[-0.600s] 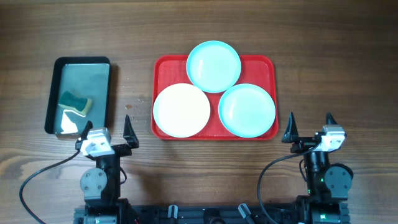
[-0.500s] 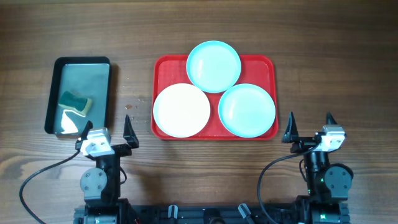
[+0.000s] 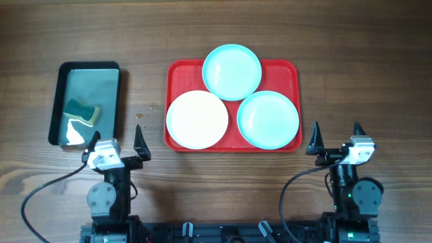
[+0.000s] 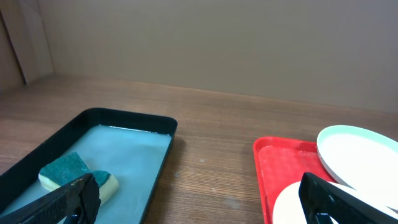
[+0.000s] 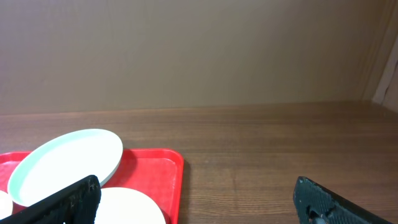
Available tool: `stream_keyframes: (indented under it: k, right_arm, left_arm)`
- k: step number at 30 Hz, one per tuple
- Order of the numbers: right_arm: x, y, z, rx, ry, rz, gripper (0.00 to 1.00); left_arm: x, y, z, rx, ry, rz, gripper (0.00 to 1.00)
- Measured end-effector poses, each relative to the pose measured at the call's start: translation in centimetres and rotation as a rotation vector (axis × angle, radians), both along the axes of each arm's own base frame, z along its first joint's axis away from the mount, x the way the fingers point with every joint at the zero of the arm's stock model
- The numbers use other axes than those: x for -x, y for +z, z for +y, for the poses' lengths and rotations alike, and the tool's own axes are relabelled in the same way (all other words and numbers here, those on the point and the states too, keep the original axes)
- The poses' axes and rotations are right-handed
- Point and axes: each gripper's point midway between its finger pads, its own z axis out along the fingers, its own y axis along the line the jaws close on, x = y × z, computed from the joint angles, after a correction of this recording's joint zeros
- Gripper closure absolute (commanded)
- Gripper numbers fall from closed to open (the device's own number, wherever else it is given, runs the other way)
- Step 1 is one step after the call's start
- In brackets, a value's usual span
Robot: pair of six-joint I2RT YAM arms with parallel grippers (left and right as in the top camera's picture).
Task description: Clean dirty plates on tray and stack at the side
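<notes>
1. I see no change from the earlier frame: the left gripper (image 3: 115, 135) and the right gripper (image 3: 336, 131) sit parked, both spread wide and holding nothing.
2. The white plate (image 3: 197, 119) and two turquoise plates (image 3: 268, 119) lie on the red tray (image 3: 179, 74).
3. The sponge (image 3: 82, 111) lies in the dark pan (image 3: 88, 77).

Black pointed pincer fingers (image 3: 140, 140), pale grey wrist blocks (image 3: 104, 154), black joints (image 3: 102, 198), black cables (image 3: 40, 183)
</notes>
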Motion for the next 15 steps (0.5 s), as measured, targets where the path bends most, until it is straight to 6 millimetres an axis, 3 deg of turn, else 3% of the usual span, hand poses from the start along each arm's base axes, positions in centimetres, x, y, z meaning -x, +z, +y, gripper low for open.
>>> stream_keyframes:
  k: [15]
  right_arm:
    - [0.00,0.00,0.00,0.000,0.000,0.000,0.00]
  left_arm:
    - [0.00,0.00,0.00,0.000,0.000,0.000,0.00]
